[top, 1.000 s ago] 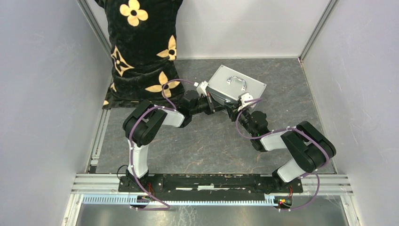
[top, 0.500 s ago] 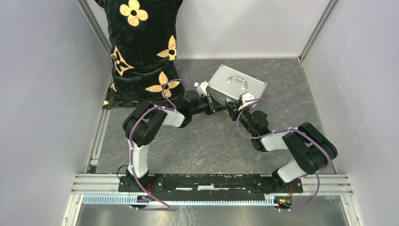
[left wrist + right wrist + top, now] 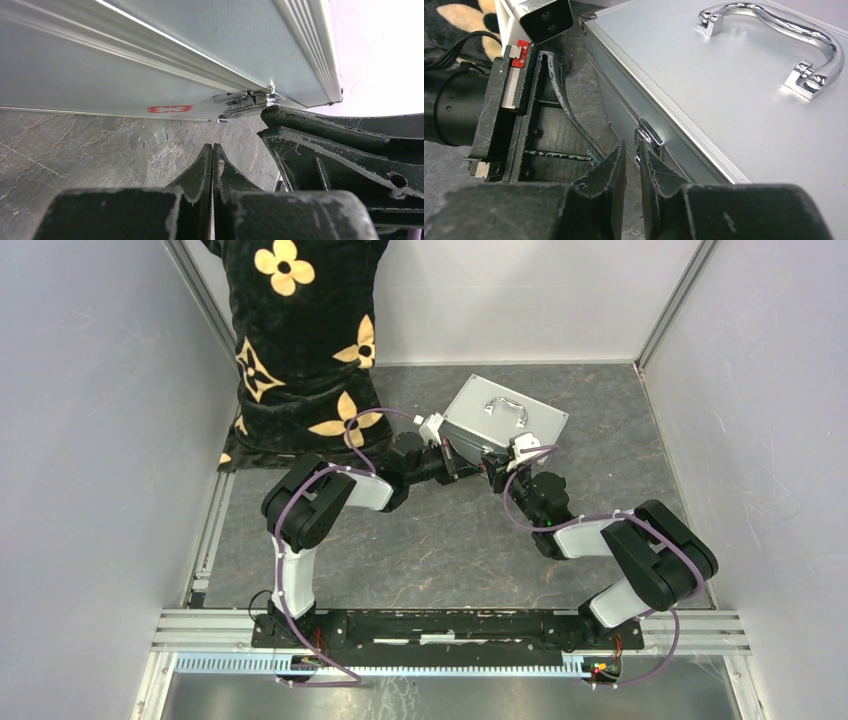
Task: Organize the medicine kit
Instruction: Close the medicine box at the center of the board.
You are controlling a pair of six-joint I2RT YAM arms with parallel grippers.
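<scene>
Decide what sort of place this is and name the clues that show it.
Probably a robot test cell in a lab: two arms on an aluminium rail, plain white walls boxing in the table, one case to handle.

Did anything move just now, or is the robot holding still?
Only a tiny bit. The right gripper pushed slightly farther in at the latch, and the medicine kit shifted a touch away from the arms. Nothing was grabbed or let go. The left gripper stayed by the kit with its jaws shut, and the flowery cloth did not move.
</scene>
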